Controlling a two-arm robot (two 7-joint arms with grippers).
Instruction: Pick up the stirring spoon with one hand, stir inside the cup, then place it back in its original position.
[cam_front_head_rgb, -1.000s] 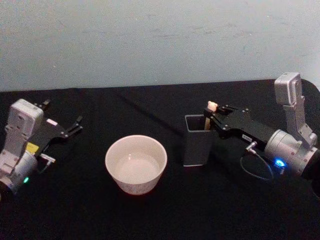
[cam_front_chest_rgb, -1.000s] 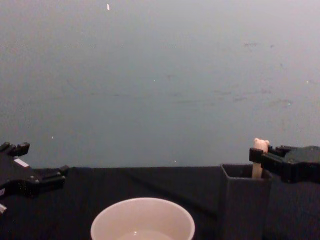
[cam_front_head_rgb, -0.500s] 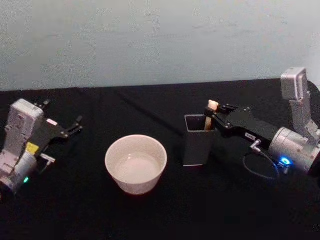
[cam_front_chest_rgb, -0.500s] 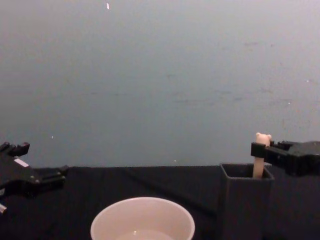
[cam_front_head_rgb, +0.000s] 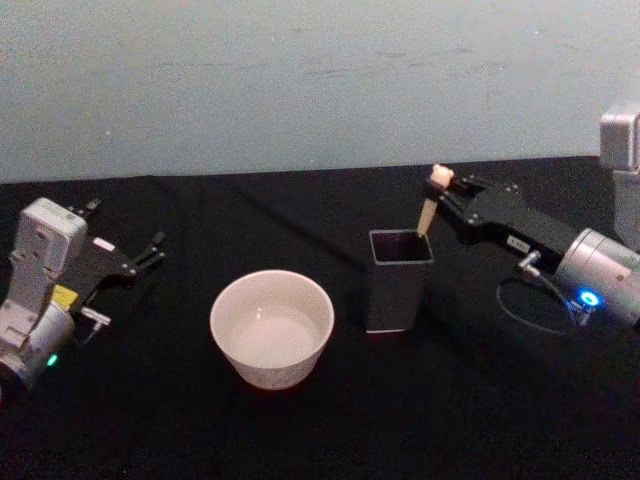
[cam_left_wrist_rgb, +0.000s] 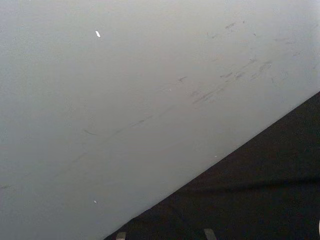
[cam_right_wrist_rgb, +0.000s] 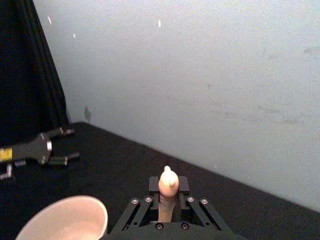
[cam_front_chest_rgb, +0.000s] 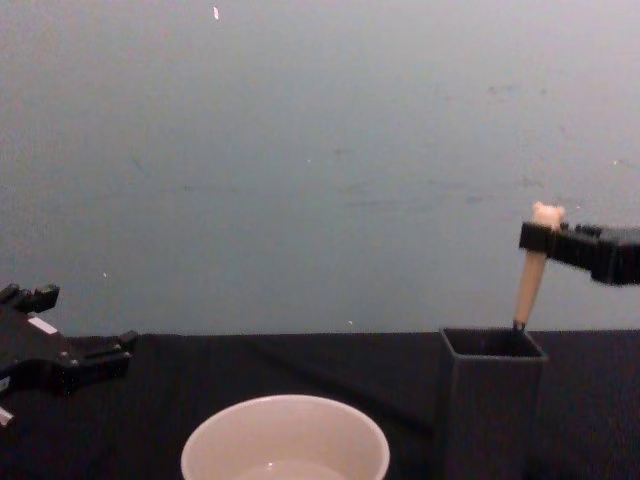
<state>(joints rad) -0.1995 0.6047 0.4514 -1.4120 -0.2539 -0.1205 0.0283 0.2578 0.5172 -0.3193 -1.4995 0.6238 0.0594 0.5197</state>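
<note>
Right gripper (cam_front_head_rgb: 441, 188): clamped on the peach handle just under the bear head, holding the stirring spoon (cam_front_head_rgb: 430, 208) above the dark grey holder (cam_front_head_rgb: 397, 288).
Grip, wrist view: the bear head stands up between the two black fingers (cam_right_wrist_rgb: 153, 186), which are tight against the handle.
Spoon's long axis: close to upright, with the top leaning slightly toward the right arm.
Spoon's lower end: the thin stem reaches the holder's mouth, and the bowl is hidden inside.
Holder: stands upright on the black table (cam_front_head_rgb: 300, 210), directly below the gripper.
Cup (cam_front_head_rgb: 224, 309): to the robot's left of the holder and a little nearer the body. It is near the holder but not touching it.
Relation that matters: the holder's near-left wall stands between the spoon and the cup. The bowl probably has to rise clear of the rim before the spoon can travel leftward.
Nearer arm: the right arm, which already has the spoon.
Left gripper (cam_front_head_rgb: 148, 252): fingers spread and holding nothing. It is parked at the table's left side, well apart from the cup.
Writing: there is a yellow sticker and a pale tag on the left arm, and a white strip on the right gripper. None of them can be read.
</note>
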